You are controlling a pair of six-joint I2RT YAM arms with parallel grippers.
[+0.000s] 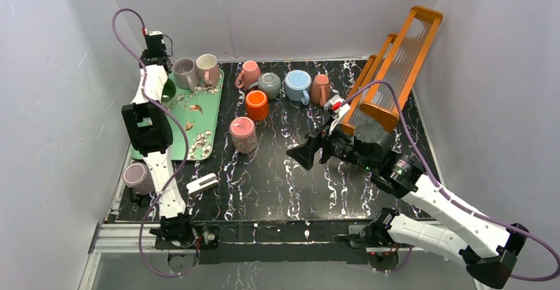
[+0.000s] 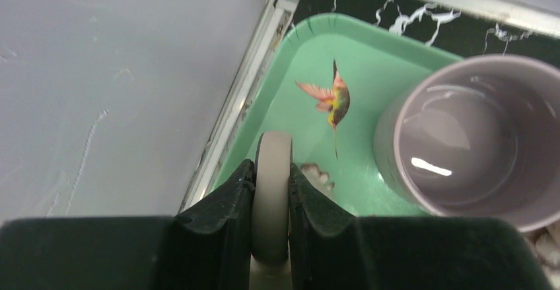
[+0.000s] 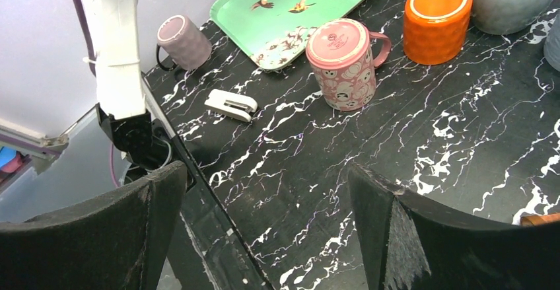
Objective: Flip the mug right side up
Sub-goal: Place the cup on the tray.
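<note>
Your left gripper [image 2: 272, 174] was clamped on a pale beige curved handle [image 2: 272, 148], probably a mug's, its body hidden. Just right of it, an upright mauve ceramic mug [image 2: 469, 145] stood on the green bird-patterned tray [image 2: 370, 59]. Your right gripper [image 3: 264, 171] gaped empty, with the upside-down pink ceramic mug [image 3: 343, 65] ahead.
</note>
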